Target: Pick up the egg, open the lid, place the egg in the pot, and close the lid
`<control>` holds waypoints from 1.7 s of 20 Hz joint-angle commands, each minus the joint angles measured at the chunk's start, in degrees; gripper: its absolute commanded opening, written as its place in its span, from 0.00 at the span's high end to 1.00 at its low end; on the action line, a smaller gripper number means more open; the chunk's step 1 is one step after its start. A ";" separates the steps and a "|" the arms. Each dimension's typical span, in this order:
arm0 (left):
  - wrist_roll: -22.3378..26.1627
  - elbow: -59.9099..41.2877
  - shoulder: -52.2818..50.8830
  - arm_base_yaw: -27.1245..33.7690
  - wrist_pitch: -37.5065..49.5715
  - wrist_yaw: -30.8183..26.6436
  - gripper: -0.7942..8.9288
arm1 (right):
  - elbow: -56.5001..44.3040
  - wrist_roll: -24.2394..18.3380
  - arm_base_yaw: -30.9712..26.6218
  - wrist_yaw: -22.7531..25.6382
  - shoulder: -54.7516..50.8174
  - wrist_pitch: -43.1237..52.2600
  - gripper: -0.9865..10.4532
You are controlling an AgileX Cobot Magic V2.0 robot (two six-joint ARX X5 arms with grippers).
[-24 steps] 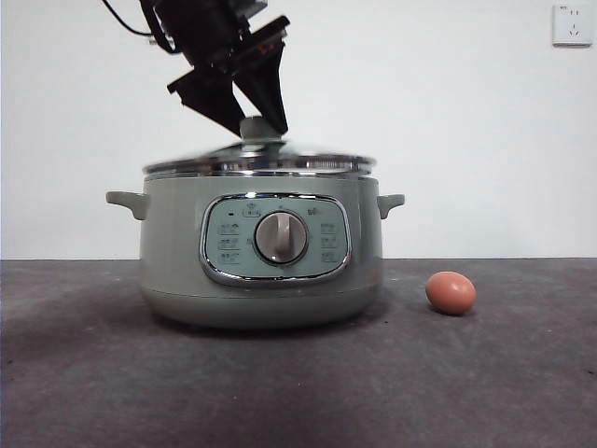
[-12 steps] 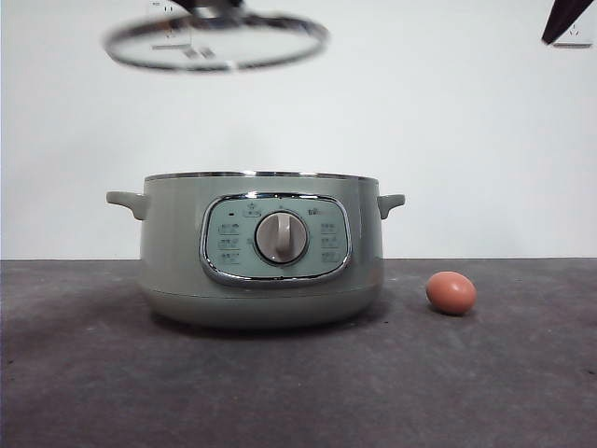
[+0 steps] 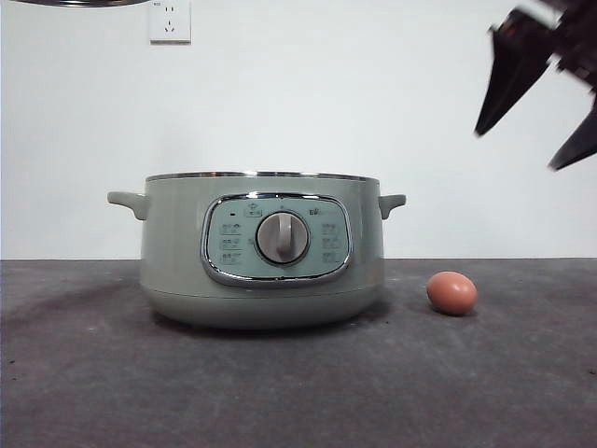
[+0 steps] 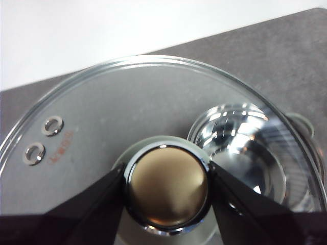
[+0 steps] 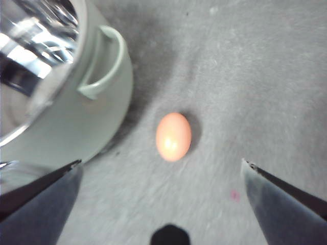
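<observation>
- You have one egg, one pot and one lid in play, plus two grippers.
- The egg lies on the dark table, just right of the pot and apart from it.
- Your right gripper hangs above the egg with its jaws spread wide and nothing between them; the egg sits below the gap.
- Your left gripper is clamped on the lid's knob, holding the lid high above the open pot, up and to the left.

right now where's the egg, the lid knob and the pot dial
egg (image 3: 451, 292): front view, middle of the shell
lid knob (image 4: 167, 188): left wrist view, shiny top face
pot dial (image 3: 282, 237): front view, centre of the silver dial
</observation>
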 commanded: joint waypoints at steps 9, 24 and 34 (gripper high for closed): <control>-1.55 -29.31 -29.92 0.83 1.27 0.76 0.93 | 0.35 -0.79 5.73 8.09 16.55 12.11 0.34; -4.46 -29.83 -40.24 0.83 -5.55 0.33 0.93 | 0.35 -1.60 10.97 13.38 25.42 17.62 0.45; -4.48 -29.83 -40.24 0.83 -5.53 0.37 0.93 | 0.35 -0.09 10.93 15.74 25.64 16.17 0.62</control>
